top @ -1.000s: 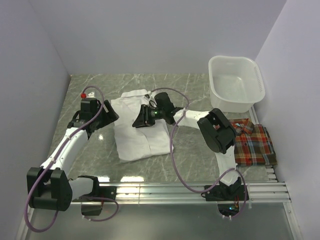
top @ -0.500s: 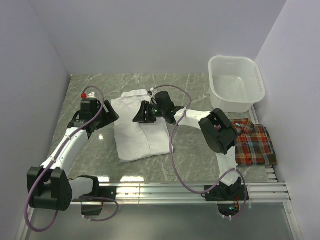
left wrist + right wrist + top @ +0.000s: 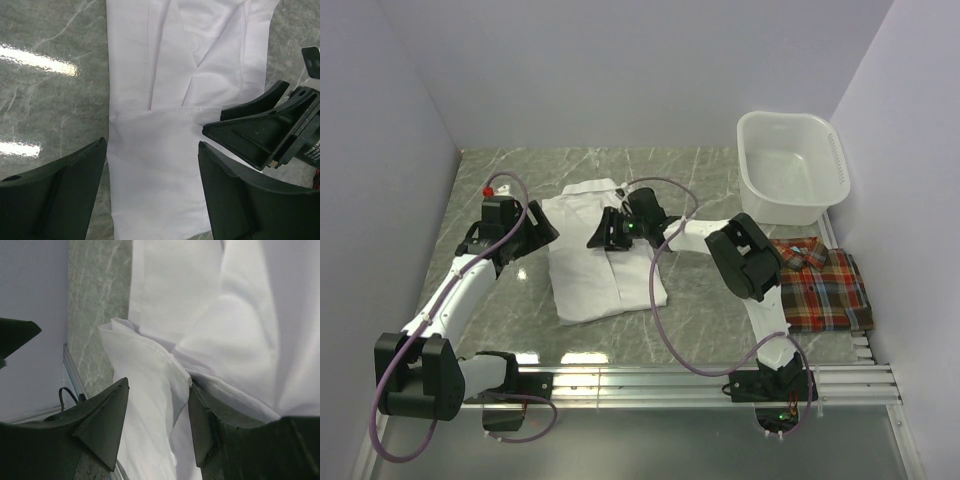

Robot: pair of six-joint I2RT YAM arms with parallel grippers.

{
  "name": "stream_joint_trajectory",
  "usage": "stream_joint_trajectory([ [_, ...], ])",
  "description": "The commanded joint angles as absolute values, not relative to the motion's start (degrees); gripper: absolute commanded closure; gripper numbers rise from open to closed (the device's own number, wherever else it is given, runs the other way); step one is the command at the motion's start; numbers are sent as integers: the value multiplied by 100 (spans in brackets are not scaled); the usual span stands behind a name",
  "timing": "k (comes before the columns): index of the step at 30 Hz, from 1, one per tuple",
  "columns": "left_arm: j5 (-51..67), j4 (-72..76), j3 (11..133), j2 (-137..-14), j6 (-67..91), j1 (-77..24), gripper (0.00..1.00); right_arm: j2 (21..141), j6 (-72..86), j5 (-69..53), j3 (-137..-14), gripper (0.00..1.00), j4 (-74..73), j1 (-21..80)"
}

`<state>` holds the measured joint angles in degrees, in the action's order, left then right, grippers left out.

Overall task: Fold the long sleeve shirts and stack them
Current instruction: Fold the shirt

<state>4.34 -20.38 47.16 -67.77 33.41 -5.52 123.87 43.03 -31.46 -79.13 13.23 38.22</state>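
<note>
The white long sleeve shirt point(image 3: 590, 275) lies flat mid-table, its sides folded inward, collar toward the back. My left gripper point(image 3: 542, 232) hovers open at its left edge; in the left wrist view its fingers point(image 3: 152, 170) straddle white cloth point(image 3: 145, 75) without touching it. My right gripper point(image 3: 601, 234) is low over the shirt's upper middle, also seen from the left wrist point(image 3: 260, 132). Its jaws point(image 3: 157, 390) stand apart over a raised fold of the white shirt point(image 3: 235, 315), which brushes the right finger. The plaid shirt point(image 3: 830, 290) lies folded at the right edge.
A white plastic basin point(image 3: 785, 210) stands at the back right, just behind the plaid shirt. Metal rails point(image 3: 720, 380) run along the near edge between the arm bases. Walls close in the table on the left, back and right.
The right gripper has opened and let go of the white cloth, shifting slightly back and left. The shirt's right flap now lies flat, its lower corner where it was. The left arm has not moved.
</note>
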Motion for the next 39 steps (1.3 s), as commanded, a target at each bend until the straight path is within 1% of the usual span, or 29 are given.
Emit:
stream_joint_trajectory([
  [1, 492, -1863, 4702, -6776, 3217, -527, 20, 12384, 4552, -3077, -7788, 42, 1836, 3639],
  [4, 492, -1854, 4702, -6776, 3217, -527, 20, 12147, 4614, -2945, -7463, 41, 2030, 3481],
  [11, 510, -1907, 4737, -6925, 3217, -527, 20, 11628, 4236, -2593, -7234, 42, 1529, 3358],
  [15, 474, -2039, 4798, -7110, 3383, -527, 25, 11216, 4464, -2759, -6821, 43, 1942, 3208],
  [16, 614, -2039, 4799, -7128, 3471, -536, 27, 11145, 4482, -2908, -6786, 43, 1986, 3173],
  [17, 702, -1987, 4808, -7163, 3567, -536, 38, 11084, 4500, -2944, -6759, 44, 1995, 3121],
  [18, 808, -1917, 4790, -7180, 3734, -545, 47, 10952, 4483, -2962, -6759, 45, 1978, 3094],
  [19, 991, -1803, 4764, -7198, 3805, -562, 53, 10899, 4456, -2962, -6767, 46, 1934, 3076],
  [20, 1045, -1706, 4746, -7259, 3893, -571, 61, 10864, 4413, -2953, -6794, 47, 1855, 3041],
  [21, 1081, -1531, 4720, -7329, 4059, -580, 65, 10837, 4403, -2944, -6803, 48, 1846, 3032],
  [22, 1072, -1477, 4720, -7513, 4156, -606, 71, 10854, 4403, -2944, -6820, 49, 1828, 3024],
  [25, 1142, -1214, 4685, -7865, 4534, -633, 78, 11030, 4587, -2953, -6786, 53, 1898, 2936],
  [26, 1073, -1100, 4667, -8101, 4622, -642, 84, 11074, 4745, -2979, -6646, 57, 2159, 2901],
  [27, 1064, -838, 4580, -8199, 4780, -642, 87, 11170, 4824, -2997, -6575, 58, 2284, 2831],
  [28, 1046, -670, 4544, -8409, 4842, -659, 92, 11232, 4903, -3006, -6505, 62, 2407, 2804],
  [29, 994, -529, 4518, -8507, 4938, -677, 94, 11363, 5052, -3032, -6365, 64, 2661, 2752],
  [32, 818, -80, 4535, -8946, 5018, -791, 96, 11583, 5238, -3094, -6171, 68, 3031, 2611],
  [35, 747, 438, 4597, -9386, 5088, -888, 96, 11768, 5256, -2980, -6004, 71, 3120, 2496],
  [39, 651, 685, 4711, -9729, 5063, -958, 95, 11813, 5265, -2945, -5801, 72, 3208, 2321],
])
